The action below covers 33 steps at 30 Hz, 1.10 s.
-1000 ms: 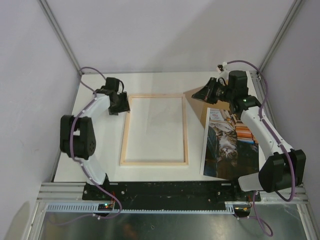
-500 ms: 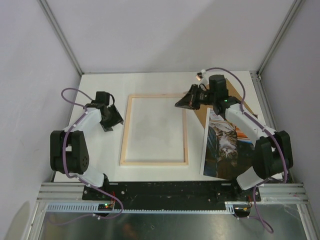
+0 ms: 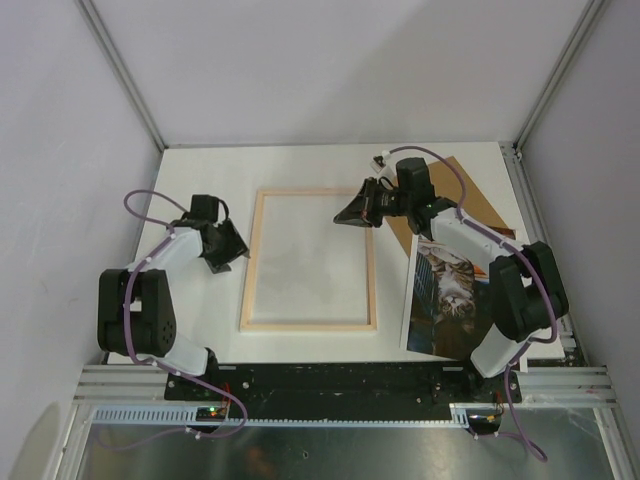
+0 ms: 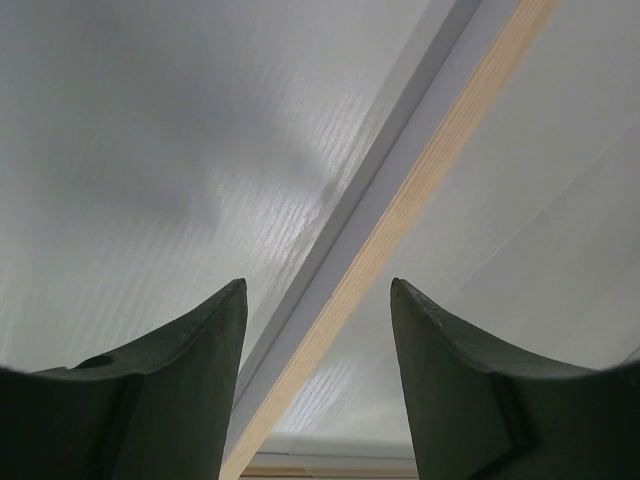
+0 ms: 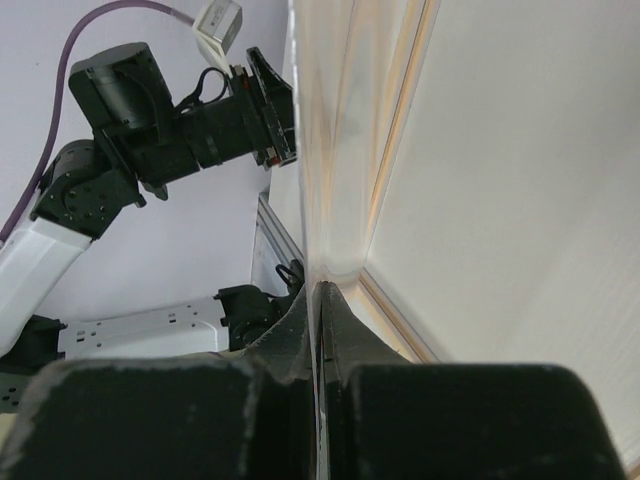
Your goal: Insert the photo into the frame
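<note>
Your right pincer point(image 3: 347, 214) is pinched closed, tips high above the frame point(image 3: 371, 270) at its 1 o'clock corner. Your left pincer point(image 3: 224, 250) gapes wide at 9. The photo point(image 3: 448, 300) lies at 3 o'clock.

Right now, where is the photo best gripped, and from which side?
Probably the photo's left long edge, from the frame side, coming low. It is a thin flat sheet; that edge is bare, while the right arm covers its right side.

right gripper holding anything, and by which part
The right gripper looks pinched shut on a thin clear sheet near its far right corner, lifted high above the frame. The left gripper is open and empty.
</note>
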Each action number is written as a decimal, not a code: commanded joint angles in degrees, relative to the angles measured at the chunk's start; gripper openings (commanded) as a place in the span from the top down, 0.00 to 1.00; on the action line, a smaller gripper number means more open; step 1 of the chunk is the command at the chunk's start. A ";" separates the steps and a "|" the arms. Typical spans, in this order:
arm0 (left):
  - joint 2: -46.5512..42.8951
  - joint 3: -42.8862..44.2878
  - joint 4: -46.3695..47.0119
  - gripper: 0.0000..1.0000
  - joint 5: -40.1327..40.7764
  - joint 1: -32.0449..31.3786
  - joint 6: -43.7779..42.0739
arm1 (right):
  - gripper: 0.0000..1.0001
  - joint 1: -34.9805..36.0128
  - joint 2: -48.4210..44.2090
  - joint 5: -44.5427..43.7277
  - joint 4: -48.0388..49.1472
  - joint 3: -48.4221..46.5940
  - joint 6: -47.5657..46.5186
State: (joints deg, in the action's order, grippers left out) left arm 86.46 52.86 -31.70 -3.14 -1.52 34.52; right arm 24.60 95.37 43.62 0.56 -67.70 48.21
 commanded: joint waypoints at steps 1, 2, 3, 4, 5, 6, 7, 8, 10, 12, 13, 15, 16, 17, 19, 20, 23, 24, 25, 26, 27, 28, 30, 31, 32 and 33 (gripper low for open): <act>-1.87 -1.53 2.57 0.37 -1.31 0.38 -0.35 | 1.00 0.36 0.18 1.51 4.10 -0.46 1.02; -1.98 -1.75 2.72 0.37 -1.42 0.38 -0.34 | 1.00 0.40 0.26 1.41 4.06 -0.35 1.06; -2.03 -1.95 2.84 0.37 -1.51 0.33 -0.29 | 1.00 0.47 0.30 1.31 4.12 -0.16 1.08; -2.10 -2.05 2.95 0.37 -1.61 0.35 -0.23 | 1.00 0.55 0.32 1.21 4.20 -0.02 1.14; -2.13 -2.19 3.09 0.37 -1.74 0.37 -0.24 | 1.00 0.59 0.33 1.08 4.33 0.18 1.16; -2.11 -2.26 3.16 0.37 -1.85 0.33 -0.28 | 1.00 0.65 0.38 1.01 4.48 0.32 1.26; -2.09 -2.29 3.15 0.37 -1.99 0.35 -0.31 | 1.00 0.68 0.40 0.89 4.68 0.53 1.36; -2.13 -2.39 3.19 0.37 -2.07 0.36 -0.28 | 1.00 0.74 0.42 0.83 4.83 0.67 1.45; -2.14 -2.52 3.33 0.37 -2.27 0.33 -0.32 | 1.00 0.83 0.42 0.65 5.16 1.07 1.63; -2.14 -2.61 3.43 0.37 -2.54 0.34 -0.33 | 1.00 0.94 0.43 0.48 5.53 1.38 1.80; -2.20 -2.69 3.46 0.38 -2.65 0.36 -0.38 | 1.00 1.05 0.47 0.40 5.83 1.63 1.98; -2.22 -2.79 3.53 0.38 -2.70 0.37 -0.41 | 1.00 1.24 0.44 0.26 6.44 2.12 2.31; -2.28 -2.86 3.55 0.38 -2.77 0.37 -0.37 | 1.00 1.28 0.48 0.25 6.94 2.43 2.50; -2.31 -2.90 3.57 0.38 -2.76 0.38 -0.40 | 1.00 1.35 0.50 0.25 7.32 2.64 2.77; -2.16 -3.00 3.58 0.38 -2.89 0.31 -0.42 | 1.00 1.51 0.47 0.20 7.92 3.03 3.08; -2.08 -3.01 3.58 0.38 -2.95 0.30 -0.42 | 1.00 1.55 0.54 0.13 8.21 3.20 3.19; -1.93 -3.15 3.69 0.38 -3.07 0.30 -0.38 | 1.00 1.79 0.60 0.03 8.81 3.60 3.58; -1.92 -3.17 3.72 0.38 -3.04 0.29 -0.36 | 1.00 1.83 0.60 0.00 8.92 3.70 3.62; -1.91 -3.23 3.74 0.38 -3.07 0.29 -0.34 | 1.00 1.84 0.60 -0.01 9.01 3.75 3.68; -1.91 -3.26 3.75 0.38 -3.05 0.29 -0.34 | 1.00 1.89 0.60 -0.02 9.15 3.96 3.71; -1.91 -3.28 3.79 0.38 -3.07 0.33 -0.29 | 1.00 1.96 0.65 -0.06 9.26 4.10 3.72; -1.91 -3.33 3.77 0.38 -3.05 0.31 -0.27 | 1.00 2.00 0.67 -0.04 9.41 4.22 3.82; -1.90 -3.48 3.76 0.38 -3.05 0.29 -0.21 | 1.00 2.02 0.58 -0.05 9.71 4.57 3.93; -1.90 -3.47 3.80 0.38 -3.03 0.29 -0.18 | 1.00 2.03 0.55 -0.04 9.85 4.80 3.97; -1.86 -3.51 3.82 0.38 -3.02 0.29 -0.17 | 1.00 2.03 0.49 -0.03 10.05 5.05 4.07; -1.79 -3.53 3.83 0.38 -3.02 0.29 -0.12 | 1.00 2.03 0.37 -0.07 10.28 5.39 4.17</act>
State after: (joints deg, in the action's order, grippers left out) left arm 86.46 49.98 -28.80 -5.76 -1.50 34.52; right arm 26.22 96.12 43.03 6.66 -63.05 51.48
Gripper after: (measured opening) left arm 0.617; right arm 0.010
